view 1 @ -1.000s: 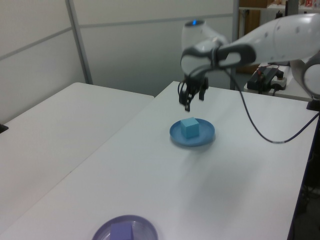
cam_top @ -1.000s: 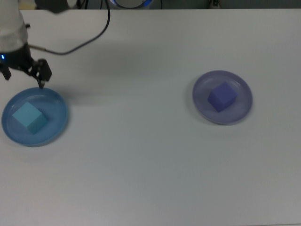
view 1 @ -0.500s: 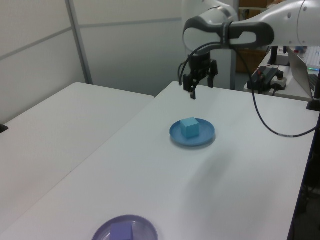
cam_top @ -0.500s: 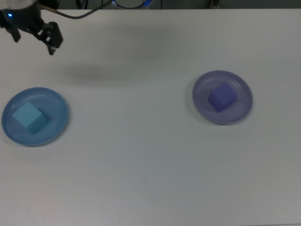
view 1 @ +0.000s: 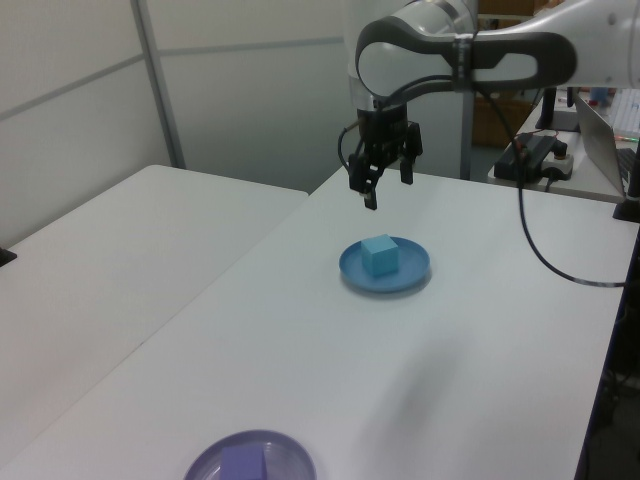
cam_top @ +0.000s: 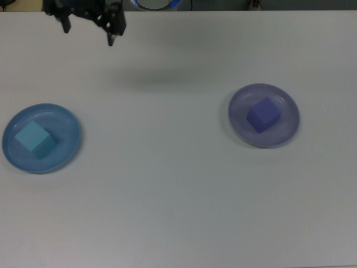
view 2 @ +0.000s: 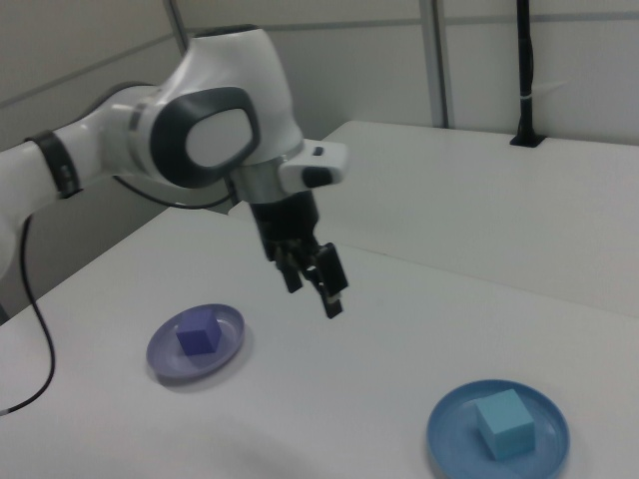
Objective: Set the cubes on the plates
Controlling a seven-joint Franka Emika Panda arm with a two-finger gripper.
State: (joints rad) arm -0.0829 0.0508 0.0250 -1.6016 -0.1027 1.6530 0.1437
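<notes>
The light cyan cube (cam_top: 35, 139) rests on the blue plate (cam_top: 68, 125) at the top view's left. On the pale lavender plate (cam_top: 239, 106), at the top view's right, sits the purple cube (cam_top: 263, 115). My gripper (cam_top: 89, 32) hangs open and empty high over the table's far edge, well away from both plates. In the left view the gripper (view 1: 388, 190) is above and behind the blue plate (view 1: 415, 268) holding the cyan cube (view 1: 380, 255). The right view shows the gripper (view 2: 315, 297) in the air between the lavender plate (view 2: 165, 354) and the blue plate (view 2: 449, 431).
A black cable (view 1: 520, 245) trails from the arm over the table in the left view. A second white table (view 1: 120, 250) adjoins at the left view's left. A black post (view 2: 524, 70) stands on the far table in the right view.
The gripper has risen from beside the blue plate and swung along the far edge toward the top view's right. Both cubes and plates have stayed put.
</notes>
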